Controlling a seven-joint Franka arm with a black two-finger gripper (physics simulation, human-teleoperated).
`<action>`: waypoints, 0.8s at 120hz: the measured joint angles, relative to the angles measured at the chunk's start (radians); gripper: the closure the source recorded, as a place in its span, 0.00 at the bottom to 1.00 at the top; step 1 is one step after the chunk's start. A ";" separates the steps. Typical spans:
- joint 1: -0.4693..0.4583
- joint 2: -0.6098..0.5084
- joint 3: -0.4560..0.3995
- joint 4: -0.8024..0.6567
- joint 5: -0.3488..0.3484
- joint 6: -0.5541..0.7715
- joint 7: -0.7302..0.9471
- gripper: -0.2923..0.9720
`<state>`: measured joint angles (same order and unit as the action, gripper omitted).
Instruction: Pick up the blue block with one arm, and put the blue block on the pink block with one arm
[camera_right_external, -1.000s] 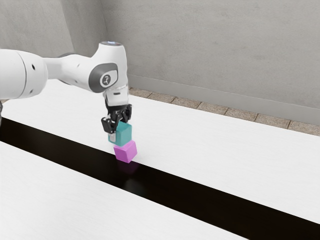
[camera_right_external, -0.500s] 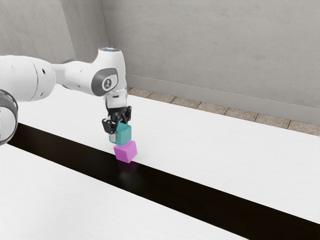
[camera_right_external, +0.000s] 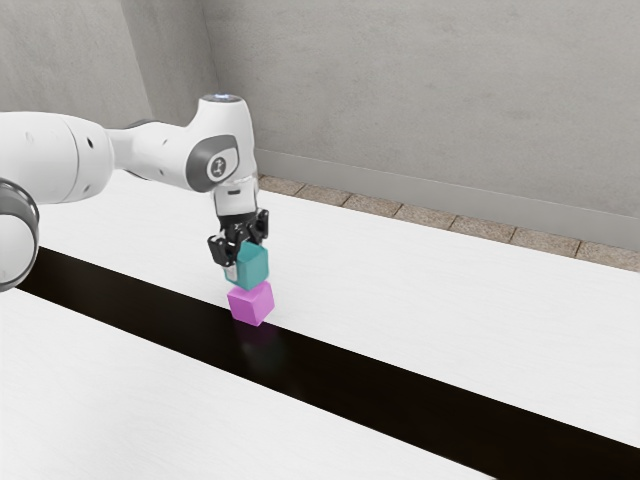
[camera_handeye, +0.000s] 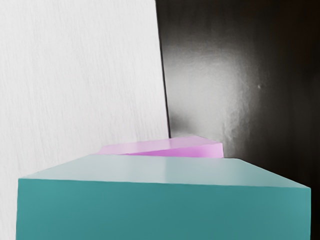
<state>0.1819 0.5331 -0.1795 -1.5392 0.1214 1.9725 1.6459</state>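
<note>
A teal-blue block (camera_right_external: 253, 266) stands on top of the pink block (camera_right_external: 250, 302), which rests at the edge of the black strip (camera_right_external: 400, 390) on the white table (camera_right_external: 450, 290). My black gripper (camera_right_external: 241, 252) reaches straight down over the blue block, its fingers pressing two opposite sides, so it is shut on the block. In the wrist view the blue block (camera_handeye: 160, 200) looms large just under my hand, and a sliver of the pink block (camera_handeye: 170, 148) peeks out beyond it.
A grey wall (camera_right_external: 420, 90) with a tiled strip of floor (camera_right_external: 450, 222) runs behind the table. White table surface spreads on both sides of the black strip.
My hand has shifted slightly toward the exterior view's right, bringing the blue block squarely over the pink block. The pink block has stayed put.
</note>
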 joint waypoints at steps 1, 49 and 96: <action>0.000 0.000 0.000 0.000 0.000 0.000 0.001 0.42; -0.010 -0.143 -0.005 -0.063 -0.027 -0.018 0.017 0.26; -0.058 -0.591 -0.009 -0.068 -0.059 -0.398 -0.227 0.24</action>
<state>0.1235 -0.0576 -0.1885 -1.6069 0.0628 1.5743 1.4190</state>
